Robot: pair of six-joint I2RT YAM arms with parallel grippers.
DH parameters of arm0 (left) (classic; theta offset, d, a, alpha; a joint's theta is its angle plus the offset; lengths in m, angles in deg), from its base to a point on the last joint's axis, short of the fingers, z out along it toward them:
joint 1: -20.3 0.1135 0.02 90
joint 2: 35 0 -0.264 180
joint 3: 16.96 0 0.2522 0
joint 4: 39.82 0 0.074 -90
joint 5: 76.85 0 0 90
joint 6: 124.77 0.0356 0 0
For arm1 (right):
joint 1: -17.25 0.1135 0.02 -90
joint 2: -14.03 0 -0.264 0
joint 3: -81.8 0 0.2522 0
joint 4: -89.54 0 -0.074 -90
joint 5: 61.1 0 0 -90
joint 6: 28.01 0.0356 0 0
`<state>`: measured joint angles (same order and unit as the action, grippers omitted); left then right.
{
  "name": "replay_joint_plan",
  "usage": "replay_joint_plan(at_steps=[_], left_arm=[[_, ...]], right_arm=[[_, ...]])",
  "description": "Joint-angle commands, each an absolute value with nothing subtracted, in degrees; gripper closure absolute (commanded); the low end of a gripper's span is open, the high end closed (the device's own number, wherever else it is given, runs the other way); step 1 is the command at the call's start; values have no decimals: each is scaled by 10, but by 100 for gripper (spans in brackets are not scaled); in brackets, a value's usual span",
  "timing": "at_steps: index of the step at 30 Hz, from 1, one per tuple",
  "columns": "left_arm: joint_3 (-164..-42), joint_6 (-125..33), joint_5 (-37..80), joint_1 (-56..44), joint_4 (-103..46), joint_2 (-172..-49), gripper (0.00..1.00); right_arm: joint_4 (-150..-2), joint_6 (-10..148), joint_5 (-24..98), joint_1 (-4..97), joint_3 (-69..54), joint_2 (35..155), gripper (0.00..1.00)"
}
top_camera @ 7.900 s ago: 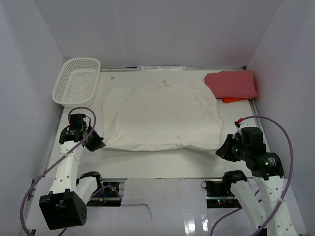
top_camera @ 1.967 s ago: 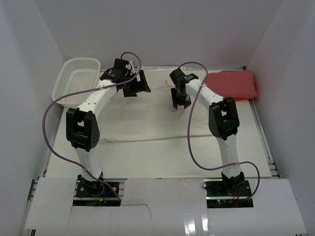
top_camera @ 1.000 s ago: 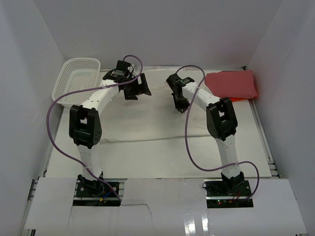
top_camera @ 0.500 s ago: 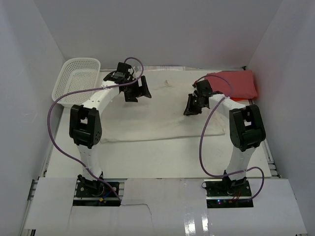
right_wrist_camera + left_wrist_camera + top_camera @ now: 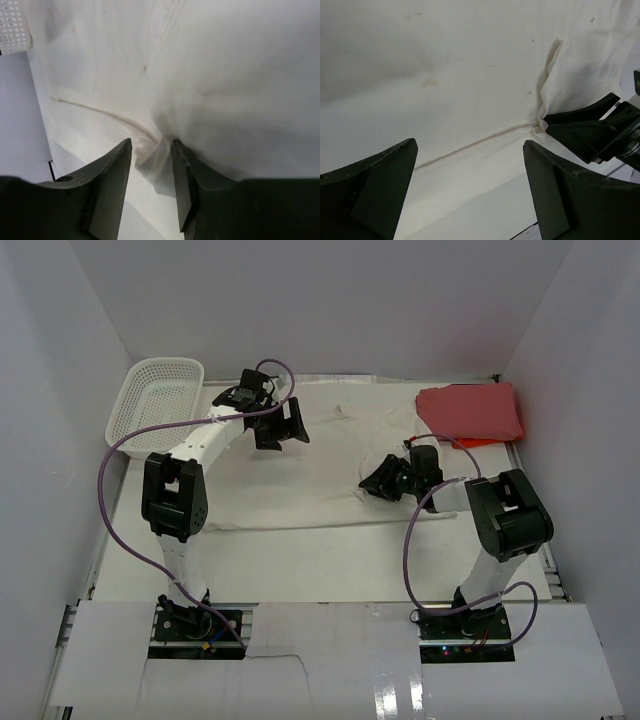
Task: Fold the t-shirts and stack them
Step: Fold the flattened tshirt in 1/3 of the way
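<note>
The cream-white t-shirt [image 5: 300, 485] lies spread across the middle of the table, its near edge folded. The red t-shirt [image 5: 470, 410] lies folded at the back right. My right gripper [image 5: 370, 485] is low over the white shirt's right half. In the right wrist view its jaws [image 5: 151, 145] stand apart, with a bunched fold of white cloth [image 5: 160, 150] between them, against the right finger only. My left gripper [image 5: 283, 426] hovers wide open over the shirt's back left part. Between its fingers [image 5: 470, 145] there is only flat white cloth [image 5: 445, 65] below. The right gripper [image 5: 590, 132] also shows at this view's right edge.
A white mesh basket [image 5: 155, 405] stands at the back left corner, and its rim shows in the right wrist view [image 5: 12, 25]. White walls close in the table on three sides. An orange scrap [image 5: 470, 443] peeks from under the red shirt.
The right gripper has swung from the near right toward the middle over the white shirt and its jaws have parted. The left gripper has opened wide and moved toward the back.
</note>
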<state>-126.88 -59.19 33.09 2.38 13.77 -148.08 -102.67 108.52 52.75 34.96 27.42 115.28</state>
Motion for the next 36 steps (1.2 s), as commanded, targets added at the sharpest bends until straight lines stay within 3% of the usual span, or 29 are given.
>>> replay_joint_plan(at_steps=[1, 2, 7, 12, 22, 36], left_arm=[[-1270, -583, 339, 18, 126, -1476, 2], [-1270, -583, 339, 18, 126, -1476, 2], [-1271, -583, 342, 15, 125, -1479, 2], [-1271, -582, 342, 14, 123, -1480, 2], [-1269, -580, 336, 14, 123, -1484, 2], [-1270, -579, 339, 14, 123, -1487, 2]], right_arm=[[-1084, 1098, 457, 355, 299, 1115, 49], [-1035, 1084, 441, 355, 290, 1097, 44], [-881, 973, 381, 361, 165, 1090, 44], [-635, 844, 271, 397, -37, 1173, 48], [-348, 747, 163, 488, -342, 1350, 51], [-240, 752, 25, 529, -378, 1402, 54]])
